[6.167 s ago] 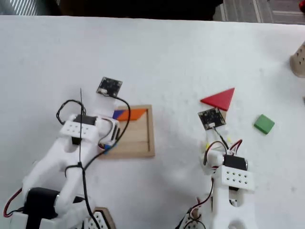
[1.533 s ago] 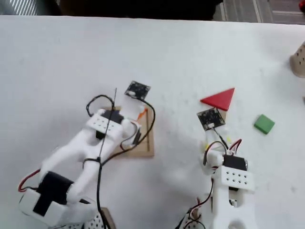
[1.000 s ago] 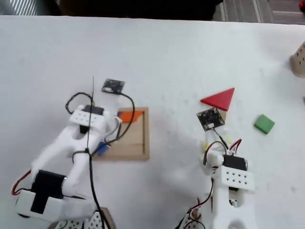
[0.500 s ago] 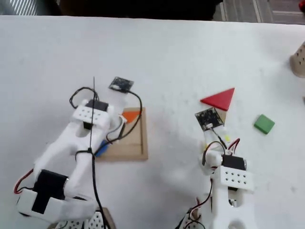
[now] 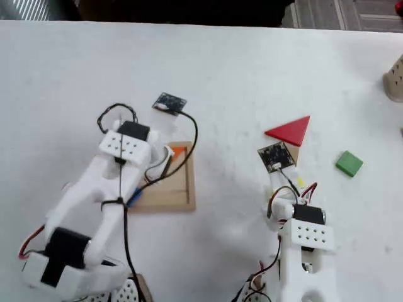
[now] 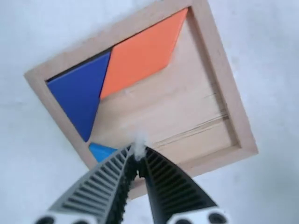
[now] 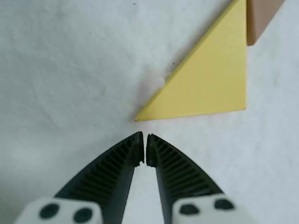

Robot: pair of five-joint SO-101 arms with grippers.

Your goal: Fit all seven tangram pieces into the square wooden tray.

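Left pincer (image 6: 136,157) first: on my screen its two ribbed fingers are pressed together with nothing between them. It hangs over the wooden tray (image 6: 225,88), tips above the bare floor near one rim. Inside the tray an orange parallelogram (image 6: 142,53) lies along one side, with a dark blue triangle (image 6: 79,93) touching its short edge in the corner. Just beside the fingers I see a light blue piece (image 6: 100,150) at the rim; I cannot tell whether it sits inside the tray or on the rim itself. In the high view the left arm (image 5: 94,189) lies across the tray's left part and a black cable (image 5: 189,141) loops over its far right corner, so I get only a sliver of orange there.

Right pincer (image 7: 144,148) is likewise closed and empty, its tips just short of the sharp corner of a yellow triangle (image 7: 210,84) lying flat on the white table (image 5: 239,75). A tan piece (image 7: 261,16) touches the yellow one's far end. In the high view that arm's camera board (image 5: 277,156) covers most of both. Just beyond the board lies a red triangle (image 5: 291,131), and a green square (image 5: 348,163) sits apart to the right. All four are well apart from the tray. A perforated beige object (image 5: 395,80) stands at the table's right edge.
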